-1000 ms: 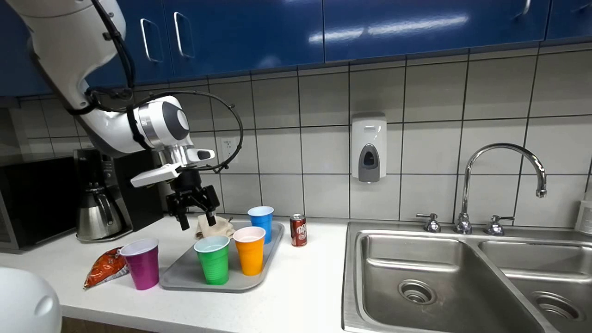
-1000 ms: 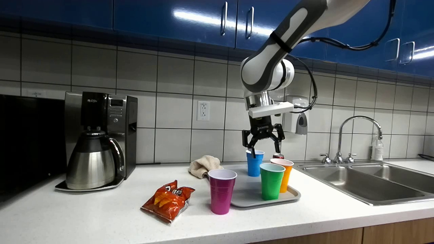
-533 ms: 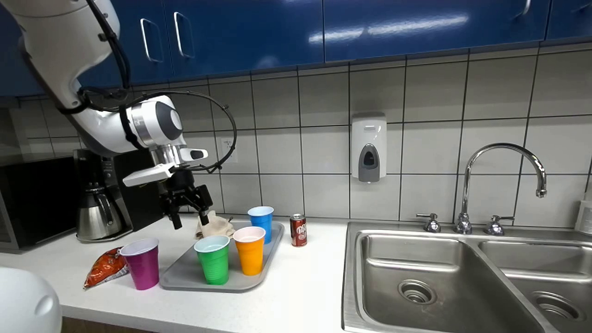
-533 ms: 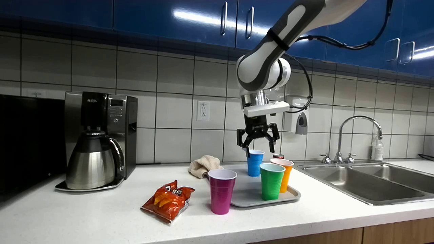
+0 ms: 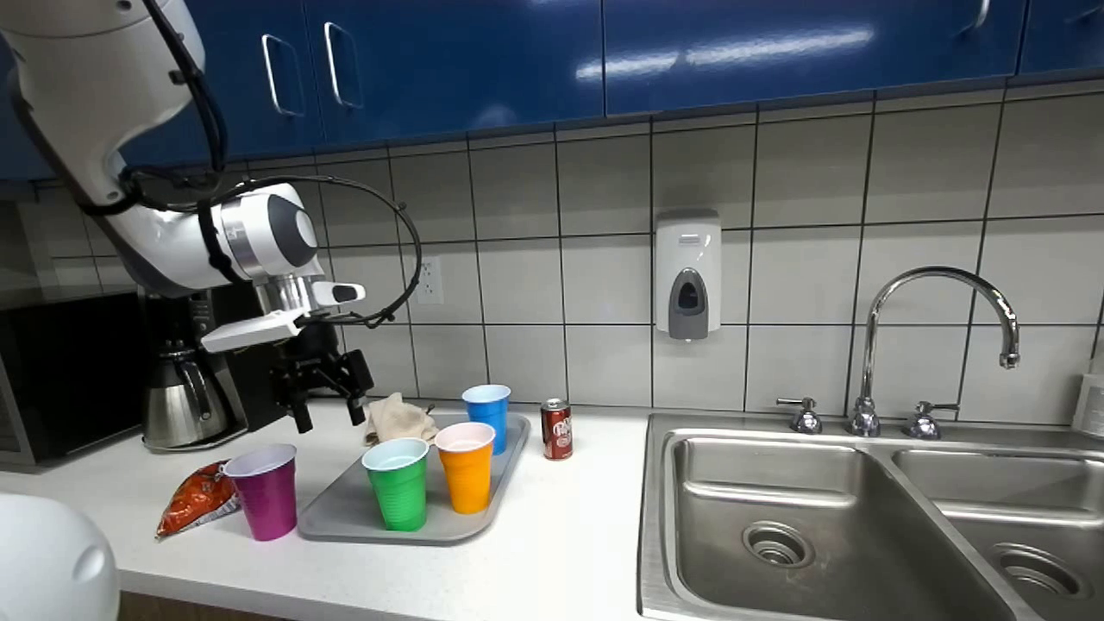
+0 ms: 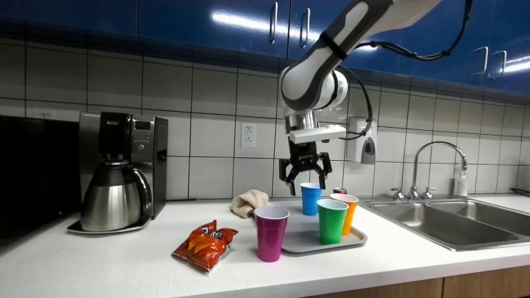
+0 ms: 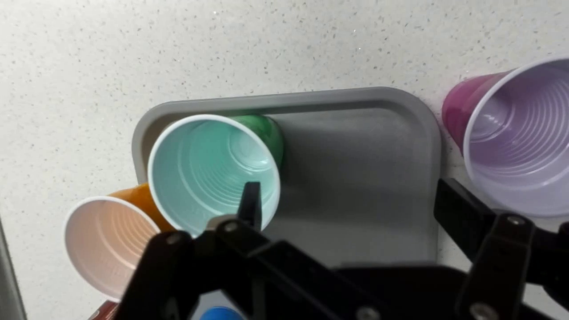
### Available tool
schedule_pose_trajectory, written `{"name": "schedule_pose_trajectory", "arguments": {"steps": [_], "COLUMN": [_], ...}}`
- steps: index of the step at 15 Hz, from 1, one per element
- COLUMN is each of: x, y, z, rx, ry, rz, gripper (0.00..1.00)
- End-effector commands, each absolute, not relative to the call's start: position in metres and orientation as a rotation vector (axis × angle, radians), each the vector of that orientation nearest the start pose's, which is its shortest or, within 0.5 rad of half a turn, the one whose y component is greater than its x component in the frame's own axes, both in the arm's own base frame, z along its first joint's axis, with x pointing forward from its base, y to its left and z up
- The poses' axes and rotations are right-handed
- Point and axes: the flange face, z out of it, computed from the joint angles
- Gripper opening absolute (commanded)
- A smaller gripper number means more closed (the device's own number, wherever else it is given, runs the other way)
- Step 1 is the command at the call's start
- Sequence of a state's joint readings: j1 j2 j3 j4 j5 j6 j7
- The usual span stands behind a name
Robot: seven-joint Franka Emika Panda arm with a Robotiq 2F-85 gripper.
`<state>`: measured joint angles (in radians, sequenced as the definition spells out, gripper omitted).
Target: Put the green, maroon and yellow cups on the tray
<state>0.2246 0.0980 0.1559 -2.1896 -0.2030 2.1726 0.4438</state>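
Maroon plastic tumbler (image 6: 271, 235), ribbed, pale-lined: upright on the white speckled worktop (image 6: 124, 265), just beside the front corner of the flat grey rectangular tray (image 7: 364, 178), on the side of the steel-and-black coffee maker (image 6: 118, 174); not yet aboard.

Bright green plastic tumbler (image 5: 401, 493): upright on the tray, by its front edge.

Orange-yellow plastic tumbler (image 5: 468, 476): upright on the tray, just behind the green one, by the edge nearest the stainless steel sink (image 5: 660, 517).

Black two-fingered gripper (image 6: 307, 189): raised, fingers (image 7: 462, 218) spread wide and holding nothing; in your wrist view, tray shows between them.

Hazards, as judged: lower straight down from here and you may catch the green tumbler's rim with one finger, tipping it. Approach the maroon off-centre and a finger may knock it toward the red foil snack packet (image 6: 205, 247) nearby. Squeeze too hard and the thin wall likely buckles. Carry it low and its base may snag on the tray's raised rim.

Differences from a second earlier: your gripper sits farther toward the coffee maker, closer to the maroon tumbler; its fingers are equally wide apart; the three tumblers and the tray hold their places.
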Motion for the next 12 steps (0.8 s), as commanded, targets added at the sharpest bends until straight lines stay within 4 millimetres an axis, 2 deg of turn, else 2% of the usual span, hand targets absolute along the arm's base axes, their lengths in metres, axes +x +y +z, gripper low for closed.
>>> {"name": "schedule_pose_trajectory", "arguments": {"steps": [1, 12], "x": [0.497, 0.496], "y": [0.206, 0.229], "z": [0.332, 0.306], "rx": [-3.261, -3.144], "ry": [-0.182, -0.333], "rz": [0.078, 0.161], "gripper": [1.0, 1.0]}}
